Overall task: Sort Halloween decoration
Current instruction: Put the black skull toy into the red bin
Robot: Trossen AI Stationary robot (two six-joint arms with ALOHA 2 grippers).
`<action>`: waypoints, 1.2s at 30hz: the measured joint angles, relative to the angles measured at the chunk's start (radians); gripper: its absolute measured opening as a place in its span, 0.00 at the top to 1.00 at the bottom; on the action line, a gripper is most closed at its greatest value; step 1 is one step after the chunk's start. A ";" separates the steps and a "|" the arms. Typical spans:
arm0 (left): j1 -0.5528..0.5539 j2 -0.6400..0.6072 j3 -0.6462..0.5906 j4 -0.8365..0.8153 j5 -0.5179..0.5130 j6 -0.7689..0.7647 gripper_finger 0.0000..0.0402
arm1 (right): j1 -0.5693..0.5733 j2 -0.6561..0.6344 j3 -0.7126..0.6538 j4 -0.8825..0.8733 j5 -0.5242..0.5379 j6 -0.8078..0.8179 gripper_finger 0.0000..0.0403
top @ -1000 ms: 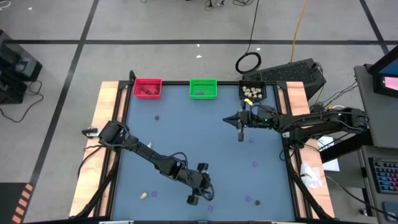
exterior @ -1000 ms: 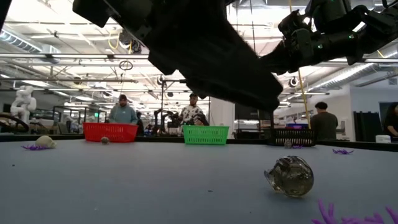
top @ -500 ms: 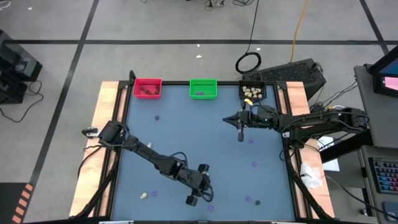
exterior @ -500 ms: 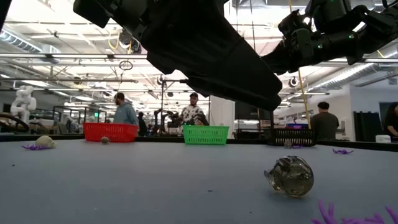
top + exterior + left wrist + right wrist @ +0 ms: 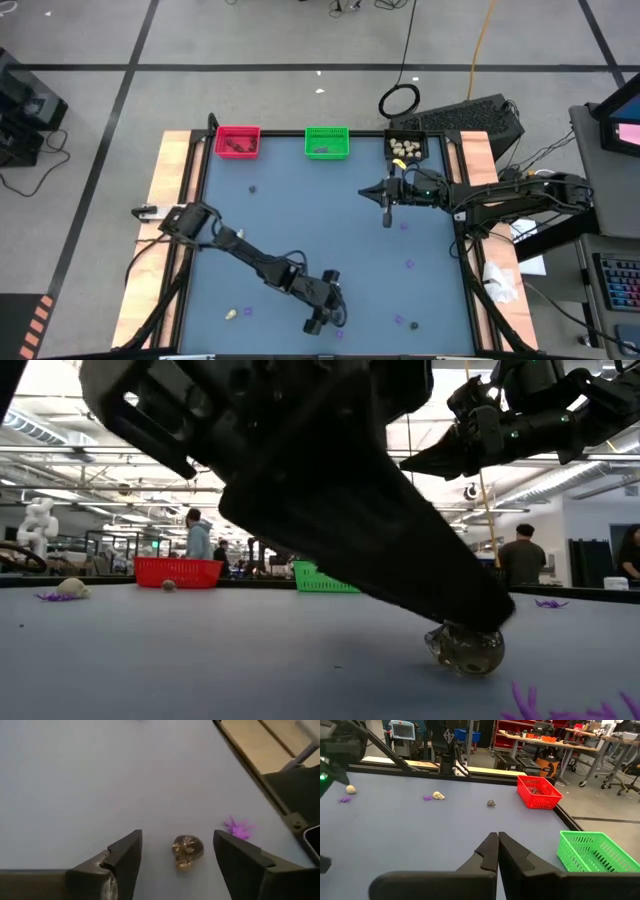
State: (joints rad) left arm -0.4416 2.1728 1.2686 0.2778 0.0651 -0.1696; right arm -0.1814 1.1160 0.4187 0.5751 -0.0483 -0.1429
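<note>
The left claw (image 5: 177,851) is now dropping wide open around the dark grey-black skull-shaped trinket (image 5: 187,851), lower centre on the worktop (image 5: 100,780); pickup is nearing.

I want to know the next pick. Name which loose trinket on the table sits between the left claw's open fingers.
The dark glassy skull-like lump near the table's front edge, centred between the left claw fingers. A purple bit lies just outside them; the others are farther off.
</note>
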 joint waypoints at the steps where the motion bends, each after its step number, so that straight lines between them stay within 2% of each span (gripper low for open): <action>1: 0.000 0.006 0.005 0.007 0.015 0.000 0.40 | 0.000 0.000 0.000 0.000 0.000 0.000 1.00; 4: 0.002 0.011 0.009 0.016 0.044 0.018 0.39 | 0.000 0.000 0.000 -0.001 0.000 0.000 1.00; 12: 0.013 0.011 0.009 -0.014 0.036 0.072 0.40 | 0.000 0.000 0.000 -0.002 0.000 0.000 1.00; 23: 0.016 0.012 0.008 -0.024 0.035 0.089 0.54 | 0.000 0.000 0.000 -0.003 0.000 0.000 1.00; 29: 0.016 0.012 0.008 -0.024 0.031 0.048 0.59 | 0.000 0.000 0.000 -0.003 0.000 0.000 1.00; 36: 0.018 0.012 0.008 -0.024 -0.060 0.018 0.61 | 0.000 0.000 0.000 -0.003 0.000 0.000 1.00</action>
State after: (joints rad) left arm -0.4232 2.1853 1.2762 0.2539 0.0051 -0.1516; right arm -0.1817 1.1160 0.4187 0.5724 -0.0483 -0.1429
